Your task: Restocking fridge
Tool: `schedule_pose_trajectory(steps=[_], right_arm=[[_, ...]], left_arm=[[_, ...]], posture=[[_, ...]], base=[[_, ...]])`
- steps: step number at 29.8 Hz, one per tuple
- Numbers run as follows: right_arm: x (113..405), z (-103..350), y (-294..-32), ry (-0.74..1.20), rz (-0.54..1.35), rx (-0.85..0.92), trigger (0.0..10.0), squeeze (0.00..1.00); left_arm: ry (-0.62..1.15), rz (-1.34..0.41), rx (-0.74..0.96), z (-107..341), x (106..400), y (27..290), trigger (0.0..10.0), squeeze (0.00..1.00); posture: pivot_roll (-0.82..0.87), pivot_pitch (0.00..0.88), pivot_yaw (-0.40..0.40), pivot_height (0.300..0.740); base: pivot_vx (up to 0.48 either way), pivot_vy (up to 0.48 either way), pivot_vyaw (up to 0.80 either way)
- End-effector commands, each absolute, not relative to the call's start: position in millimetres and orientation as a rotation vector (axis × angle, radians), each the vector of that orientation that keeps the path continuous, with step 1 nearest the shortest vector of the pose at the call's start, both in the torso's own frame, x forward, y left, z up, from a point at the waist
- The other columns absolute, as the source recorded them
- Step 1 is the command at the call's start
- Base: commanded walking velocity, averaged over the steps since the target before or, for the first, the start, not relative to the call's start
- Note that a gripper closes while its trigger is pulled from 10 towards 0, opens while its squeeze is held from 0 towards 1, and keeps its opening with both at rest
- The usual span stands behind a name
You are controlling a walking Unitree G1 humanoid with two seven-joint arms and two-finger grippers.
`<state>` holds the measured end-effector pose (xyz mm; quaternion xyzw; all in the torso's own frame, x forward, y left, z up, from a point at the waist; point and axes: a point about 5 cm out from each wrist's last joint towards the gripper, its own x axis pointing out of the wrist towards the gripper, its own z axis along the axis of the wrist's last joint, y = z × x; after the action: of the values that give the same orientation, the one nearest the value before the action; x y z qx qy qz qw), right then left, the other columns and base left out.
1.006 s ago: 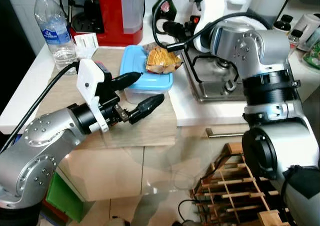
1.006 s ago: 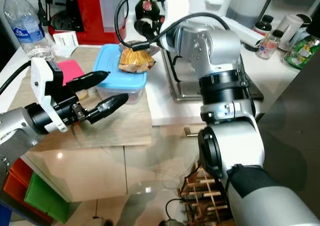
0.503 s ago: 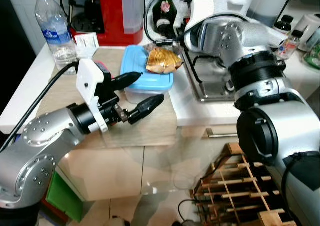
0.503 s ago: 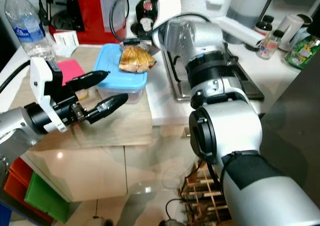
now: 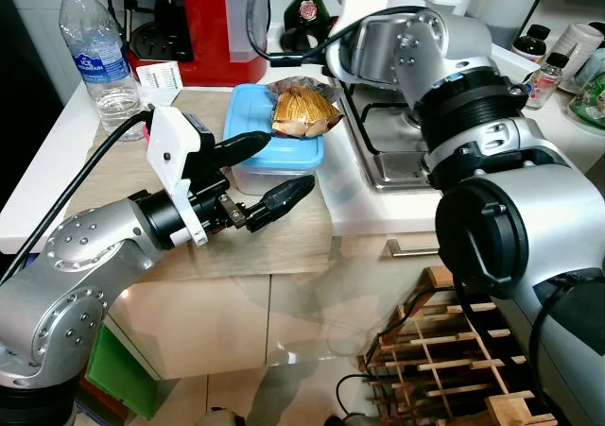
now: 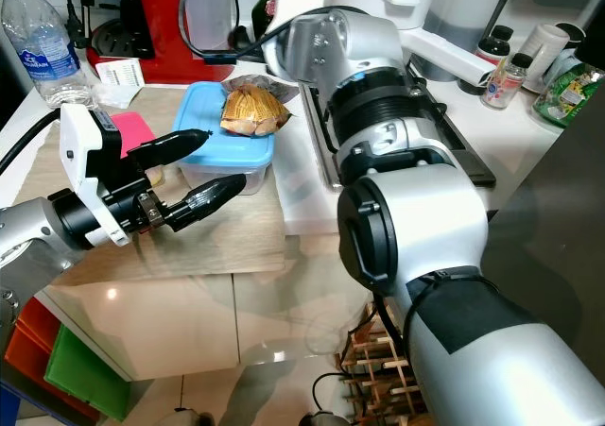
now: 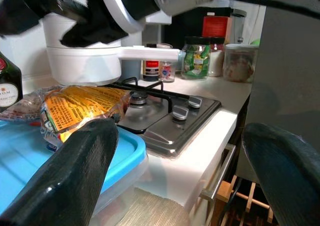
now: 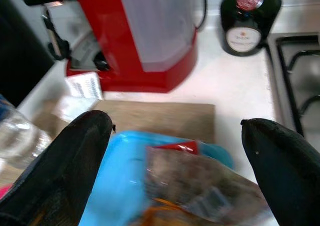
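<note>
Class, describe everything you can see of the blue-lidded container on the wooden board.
The blue-lidded container is a rectangular tub with rounded corners; it looks like plastic, with a clear base and an opaque light-blue lid, shut. It sits flat on the wooden board, near the edge by the hob. A crinkled orange snack packet lies on the lid. The left gripper is open at its near side.

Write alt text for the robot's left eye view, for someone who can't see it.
A robot's left gripper, fingers open, hovers at the near side of a blue-lidded container on a wooden board, with a crinkled snack packet lying on the lid. Its silver right arm reaches over a gas hob; a water bottle and red appliance stand behind.
</note>
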<state>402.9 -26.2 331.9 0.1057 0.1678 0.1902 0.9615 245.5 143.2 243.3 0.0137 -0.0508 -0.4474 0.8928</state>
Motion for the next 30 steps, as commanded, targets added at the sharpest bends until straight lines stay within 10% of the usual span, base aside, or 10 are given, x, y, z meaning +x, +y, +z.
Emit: schedule_pose_trajectory(steps=[1, 8, 9, 10, 11, 30], right_arm=[[402.2, 333.9, -26.6, 0.356, 0.372, 0.233, 10.0, 1.00], [402.5, 305.9, -23.9, 0.445, 0.346, 0.242, 10.0, 0.91], [402.5, 305.1, -23.8, 0.448, 0.339, 0.243, 10.0, 0.77], [402.6, 304.0, -24.2, 0.451, 0.329, 0.244, 10.0, 0.27], [403.1, 301.9, -25.4, 0.456, 0.315, 0.245, 10.0, 0.00], [398.6, 258.6, -25.0, 0.583, 0.271, 0.183, 10.0, 0.00]], left_arm=[[-0.096, -0.954, 0.030, 242.7, 244.8, 139.8, 10.0, 0.00], [-0.086, -0.950, 0.034, 241.4, 243.3, 139.6, 10.0, 0.00], [-0.085, -0.949, 0.034, 241.3, 243.3, 140.0, 10.0, 0.00], [-0.084, -0.948, 0.035, 241.3, 243.5, 140.4, 10.0, 0.00], [-0.084, -0.947, 0.035, 241.1, 243.6, 140.5, 10.0, 0.00], [-0.077, -0.952, 0.037, 238.7, 244.3, 138.2, 10.0, 0.00]], posture=[[0.04, 0.000, -0.061, 0.740], [0.05, 0.002, -0.067, 0.740], [0.05, 0.002, -0.067, 0.740], [0.05, 0.002, -0.067, 0.740], [0.04, 0.001, -0.069, 0.740], [0.04, 0.000, -0.078, 0.740]], base=[[0.000, 0.000, 0.00], [0.000, 0.000, 0.00], [0.000, 0.000, 0.00], [0.000, 0.000, 0.00], [0.000, 0.000, 0.00], [0.000, 0.000, 0.00]])
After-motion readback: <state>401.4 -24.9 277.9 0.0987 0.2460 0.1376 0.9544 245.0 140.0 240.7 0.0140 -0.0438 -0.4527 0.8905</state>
